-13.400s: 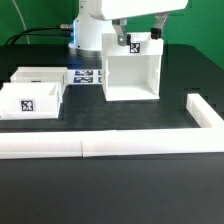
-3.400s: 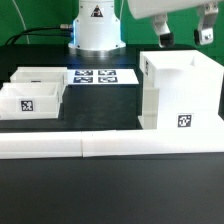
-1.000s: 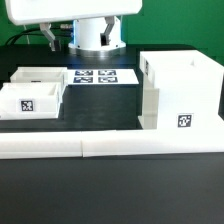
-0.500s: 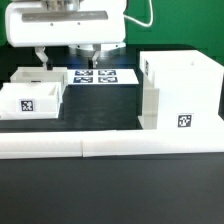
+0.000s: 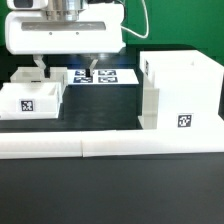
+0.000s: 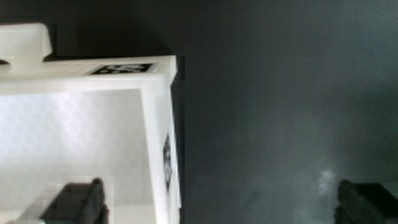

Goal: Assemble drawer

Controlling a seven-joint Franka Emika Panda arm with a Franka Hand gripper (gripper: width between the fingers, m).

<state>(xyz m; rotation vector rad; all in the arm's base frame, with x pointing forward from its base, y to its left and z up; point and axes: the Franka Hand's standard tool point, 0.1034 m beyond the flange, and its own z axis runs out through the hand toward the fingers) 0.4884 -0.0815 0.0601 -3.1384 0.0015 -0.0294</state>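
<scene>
No readable writing anywhere, only black-and-white square tags: two tags [image 5: 185, 121] on the housing [image 5: 175, 85], one [image 5: 28, 102] on the front tray [image 5: 10, 103], and four on the marker board [image 5: 100, 77].

The housing stands toward the table's edge on the exterior view's right, beside the border rail [image 5: 110, 148] (the rail runs along the near edge). Both trays sit toward the opposite edge, with the rear tray [image 5: 30, 74] just behind the front one.

The gripper [image 5: 66, 67] is spread wide and pinches nothing, above the rear tray. In the wrist view a tray wall [image 6: 169, 130] lies between the fingers [image 6: 71, 200].

Versus 0.5 s ago the gripper is lower. Housing and trays are unmoved.
</scene>
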